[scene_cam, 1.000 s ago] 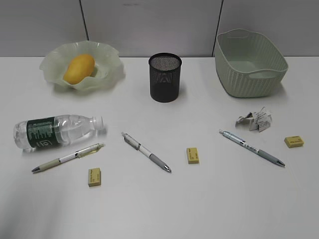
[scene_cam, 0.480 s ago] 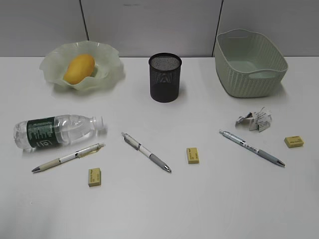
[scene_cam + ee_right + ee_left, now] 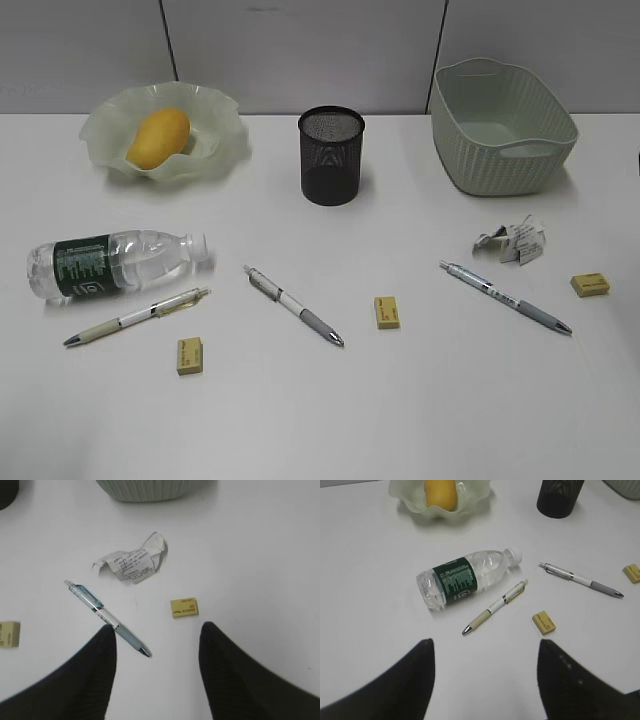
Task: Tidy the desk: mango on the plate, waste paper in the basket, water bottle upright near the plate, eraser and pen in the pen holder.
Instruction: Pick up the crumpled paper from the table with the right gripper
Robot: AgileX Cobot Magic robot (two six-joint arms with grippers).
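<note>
Both grippers spread wide and empty: left gripper (image 3: 485, 672) hangs above the cream pen (image 3: 495, 607) and water bottle (image 3: 465, 578), right gripper (image 3: 157, 665) above the blue pen (image 3: 107, 619), an eraser (image 3: 184, 607) and the waste paper (image 3: 131, 562). Nothing on the table has shifted over the last second (arms moving high, nearly absent from the exterior view). Bottle lies flat. Farther back: pen holder (image 3: 331, 156) empty, basket (image 3: 503, 125) empty, mango (image 3: 158, 137) already on the plate (image 3: 225, 150). So only the mango step looks done.
</note>
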